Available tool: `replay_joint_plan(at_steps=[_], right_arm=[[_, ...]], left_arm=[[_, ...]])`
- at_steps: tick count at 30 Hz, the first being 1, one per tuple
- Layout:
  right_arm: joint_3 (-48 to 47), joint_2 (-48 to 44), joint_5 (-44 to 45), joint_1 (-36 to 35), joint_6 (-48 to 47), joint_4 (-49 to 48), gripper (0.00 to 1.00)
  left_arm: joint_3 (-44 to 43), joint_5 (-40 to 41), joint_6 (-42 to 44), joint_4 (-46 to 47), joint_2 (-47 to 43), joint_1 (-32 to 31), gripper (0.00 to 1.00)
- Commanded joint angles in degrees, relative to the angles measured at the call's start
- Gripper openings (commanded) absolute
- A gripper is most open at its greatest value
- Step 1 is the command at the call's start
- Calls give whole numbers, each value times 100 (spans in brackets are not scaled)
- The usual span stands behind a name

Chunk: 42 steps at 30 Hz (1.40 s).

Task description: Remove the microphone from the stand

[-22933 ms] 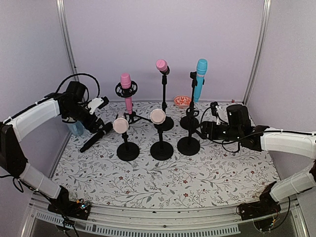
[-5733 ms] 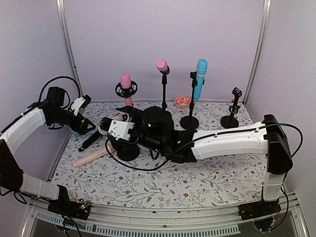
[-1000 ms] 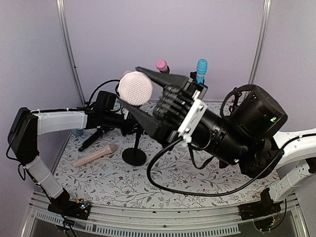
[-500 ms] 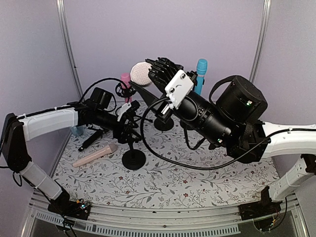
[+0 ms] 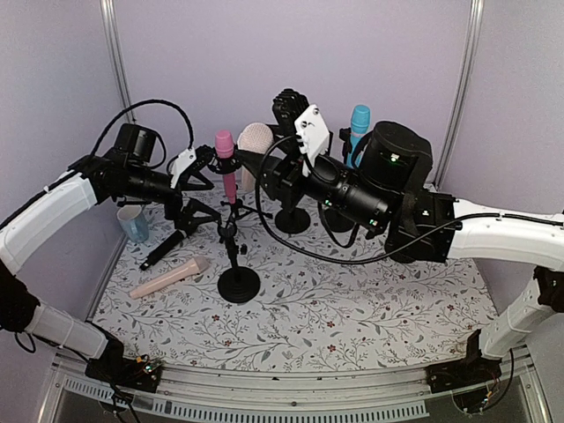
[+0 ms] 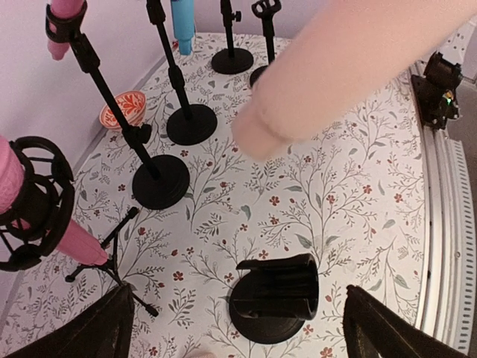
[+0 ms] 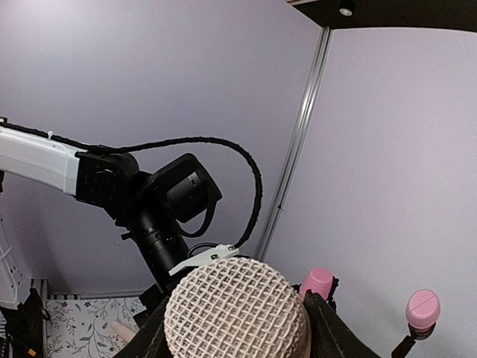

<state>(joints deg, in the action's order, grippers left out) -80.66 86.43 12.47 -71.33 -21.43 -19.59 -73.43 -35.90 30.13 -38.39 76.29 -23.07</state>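
Observation:
My right gripper [image 5: 264,163] is shut on the peach microphone [image 5: 256,141], held in the air above the back of the table. Its mesh head [image 7: 237,309] fills the space between the two fingers [image 7: 332,328], and its body [image 6: 350,67] crosses the top of the left wrist view as a blur. The black stand [image 5: 238,282] is on the mat with its clip [image 6: 287,280] empty. My left gripper [image 5: 201,183] hangs open to the left of the stand, a little above it. Its fingers [image 6: 82,332] are spread wide on either side of the clip and hold nothing.
A second peach microphone [image 5: 169,278] and a black rod [image 5: 172,247] lie on the mat at the left. At the back are a pink microphone in a shock mount [image 5: 225,150], a blue microphone on a stand [image 5: 357,132], a blue cup [image 5: 134,223] and a red bowl [image 6: 125,108].
My left gripper has opened and drawn back to the left, away from the stand. My right gripper has carried the peach microphone away from the camera toward the back.

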Motion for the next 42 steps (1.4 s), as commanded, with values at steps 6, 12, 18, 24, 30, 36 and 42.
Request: replay_joint_plan(at_steps=[6,12,18,24,30,36,42], right_arm=[[-591,574,-1424,438,1972,-189,1],[-657,946,-1757,520,2566,-497,1],[-663,1251,-1997,638,3001,-926,1],[-644,1516,-2280,779,3582,-1414,1],[-559,1573,-2313,847,3812,-1279,60],[143,975,-1673,1006,3549,-607,99],[269,1001,-1185,1024,3019,543,99]], left_arm=[[-290,-88,525,-489,-130,10,89],[-501,-212,667,-759,-174,13,81],[-567,-492,760,-1109,-302,16,70],[-585,-630,877,-1319,-390,22,46],[-447,-380,949,-1278,-484,100,0],[294,702,1496,-1316,-844,648,0],[1585,1622,2008,-1197,-1373,1298,0]])
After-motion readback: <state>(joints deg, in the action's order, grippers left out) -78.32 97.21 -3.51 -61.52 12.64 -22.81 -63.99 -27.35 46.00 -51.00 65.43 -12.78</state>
